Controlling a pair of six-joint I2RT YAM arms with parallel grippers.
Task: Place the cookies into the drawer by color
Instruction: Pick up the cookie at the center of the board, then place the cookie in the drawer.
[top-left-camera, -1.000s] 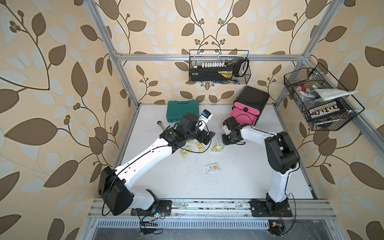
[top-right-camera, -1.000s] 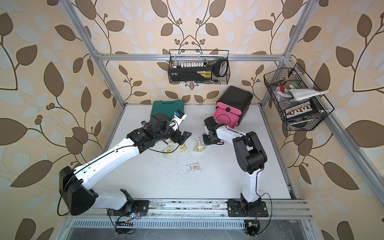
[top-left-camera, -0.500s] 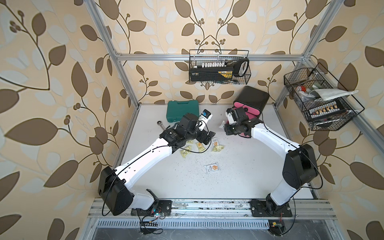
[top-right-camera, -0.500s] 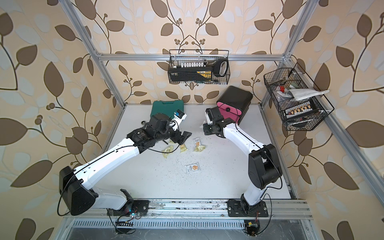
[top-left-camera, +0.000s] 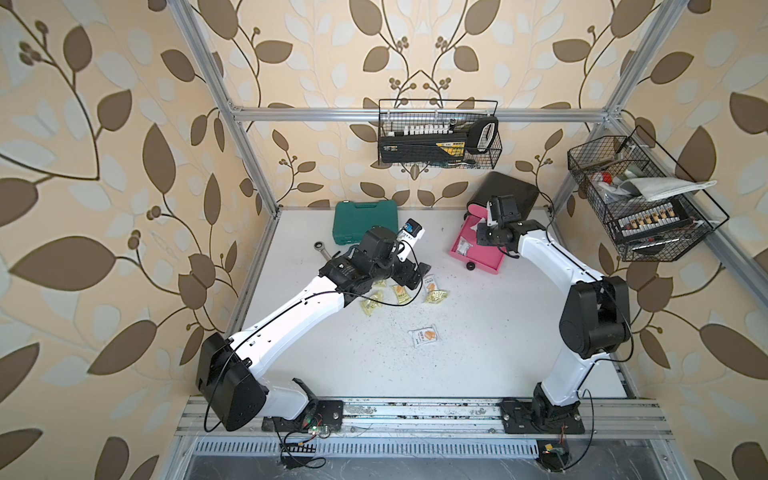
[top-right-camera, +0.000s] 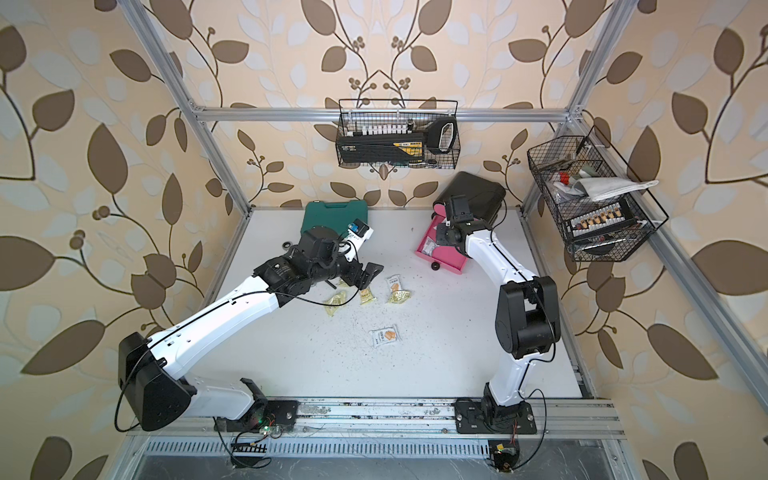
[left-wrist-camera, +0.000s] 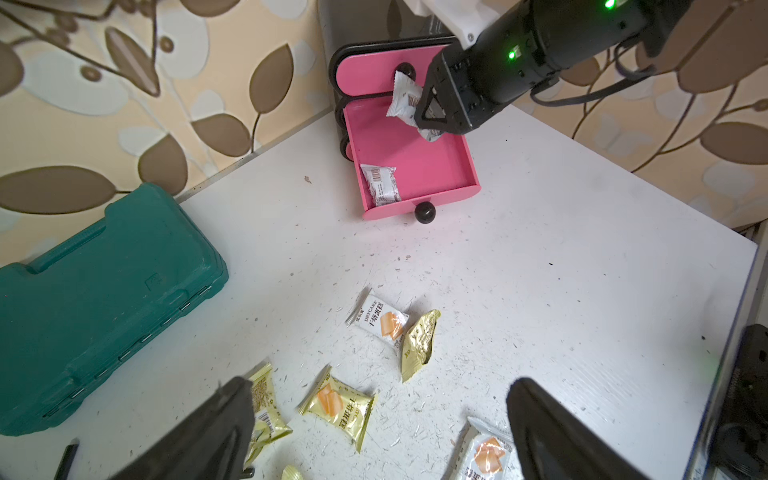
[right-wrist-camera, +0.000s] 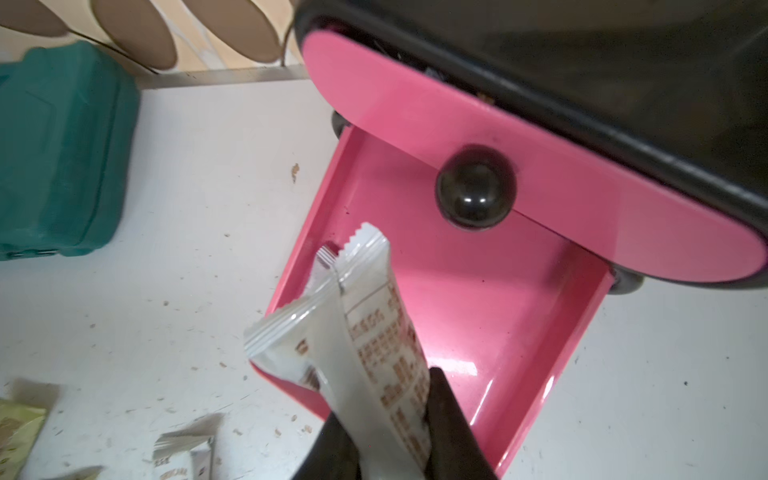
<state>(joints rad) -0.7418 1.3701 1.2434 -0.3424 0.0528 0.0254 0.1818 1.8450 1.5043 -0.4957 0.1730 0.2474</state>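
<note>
**White packet held over the open drawer**

In a top view, my right gripper (top-left-camera: 478, 241) hangs over the pulled-out pink drawer (top-left-camera: 486, 262). My left gripper (top-left-camera: 415, 274) hovers above the loose cookies (top-left-camera: 399, 293) on the tabletop (top-left-camera: 478, 332).

Left wrist view: my left jaws stand wide and empty. A second white packet (left-wrist-camera: 380, 185) lies in the drawer.

Right wrist view: my right jaws pinch a white packet (right-wrist-camera: 374, 332) by its lower end. It looks light, crinkly and slippery, so I judge that a grip across the flat sealed edge is safest.

Left arm stretched forward, left claw (left-wrist-camera: 380, 390) spread wide, high. Right arm elbow-bent, right claw (right-wrist-camera: 386, 403) pinching white packet (right-wrist-camera: 365, 328).
</note>
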